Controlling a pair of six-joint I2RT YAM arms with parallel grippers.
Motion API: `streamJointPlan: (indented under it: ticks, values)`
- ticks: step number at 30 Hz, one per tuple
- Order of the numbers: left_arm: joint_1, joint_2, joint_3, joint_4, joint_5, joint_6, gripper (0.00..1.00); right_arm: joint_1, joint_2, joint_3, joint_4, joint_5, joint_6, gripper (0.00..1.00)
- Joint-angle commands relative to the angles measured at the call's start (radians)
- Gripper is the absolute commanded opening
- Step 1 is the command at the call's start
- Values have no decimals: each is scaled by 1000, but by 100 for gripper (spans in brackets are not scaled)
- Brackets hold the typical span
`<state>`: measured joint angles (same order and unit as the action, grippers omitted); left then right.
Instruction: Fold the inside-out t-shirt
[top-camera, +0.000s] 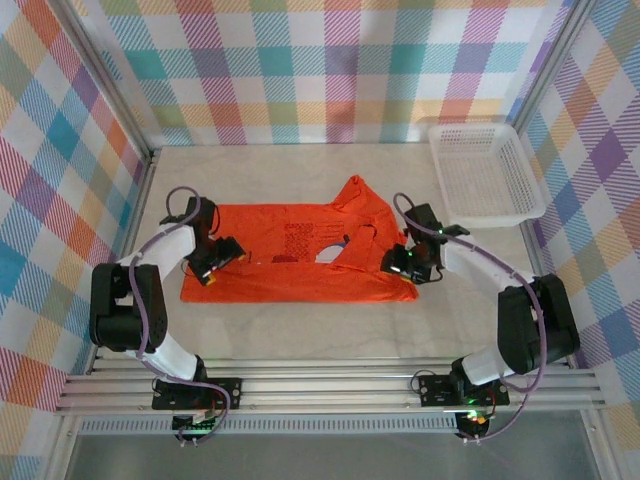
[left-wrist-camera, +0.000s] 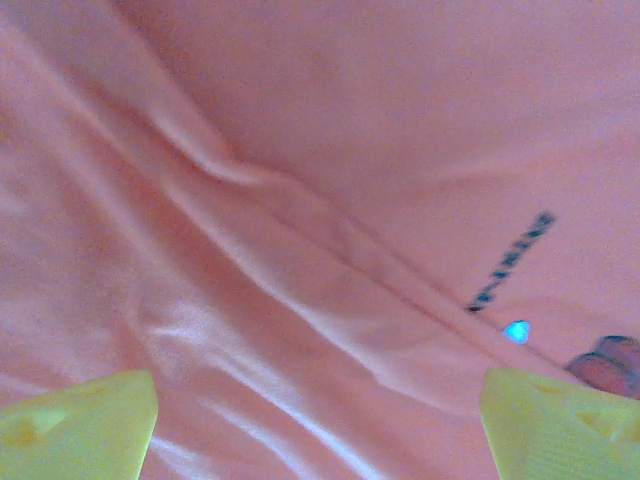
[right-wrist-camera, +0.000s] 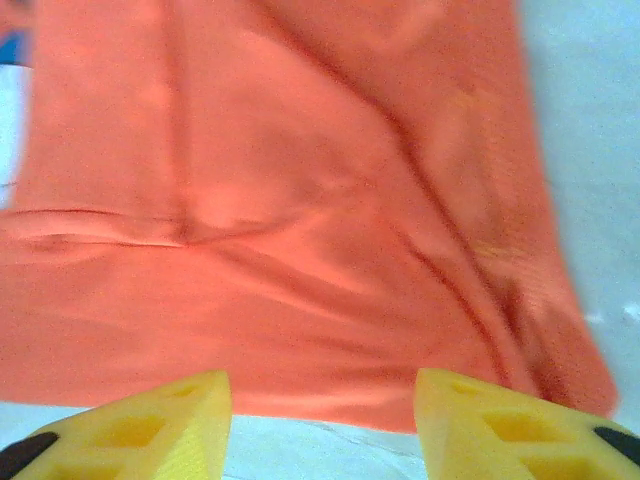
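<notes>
The inside-out t-shirt (top-camera: 290, 282) lies spread on the table, bright orange-red, with a faint print (top-camera: 297, 240) at mid-chest and one sleeve bunched up at the far right. My left gripper (top-camera: 215, 262) hovers over the shirt's left end. In the left wrist view its yellow fingertips (left-wrist-camera: 90, 425) stand far apart over wrinkled fabric (left-wrist-camera: 300, 200), so the left gripper (left-wrist-camera: 320, 425) is open. My right gripper (top-camera: 405, 262) is at the shirt's right side. In the right wrist view the right gripper (right-wrist-camera: 320, 415) is open, straddling the shirt's edge (right-wrist-camera: 300, 395), with nothing pinched.
A white mesh basket (top-camera: 485, 172) stands at the far right corner. Bare pale table (top-camera: 300, 330) runs between the shirt and the arm bases. Checked walls close in the left, back and right sides.
</notes>
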<state>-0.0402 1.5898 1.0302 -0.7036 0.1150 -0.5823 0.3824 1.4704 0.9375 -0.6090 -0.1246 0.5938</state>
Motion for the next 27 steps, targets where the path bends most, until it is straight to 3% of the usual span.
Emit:
streamJointPlan:
  ticks: [1, 12, 24, 25, 27]
  values:
    - [-13, -53, 54, -68, -35, 12, 84, 57, 59, 58, 3, 17, 36, 45]
    - [-29, -96, 24, -63, -31, 9, 83, 152, 346, 253, 54, 39, 61, 43]
    - [-30, -134, 30, -83, -26, 19, 82, 153, 423, 304, 49, 39, 63, 40]
    - [-30, -137, 30, -82, -26, 19, 82, 153, 424, 304, 49, 40, 62, 38]
    - [-30, -140, 33, -83, -26, 18, 82, 153, 427, 306, 46, 43, 61, 26]
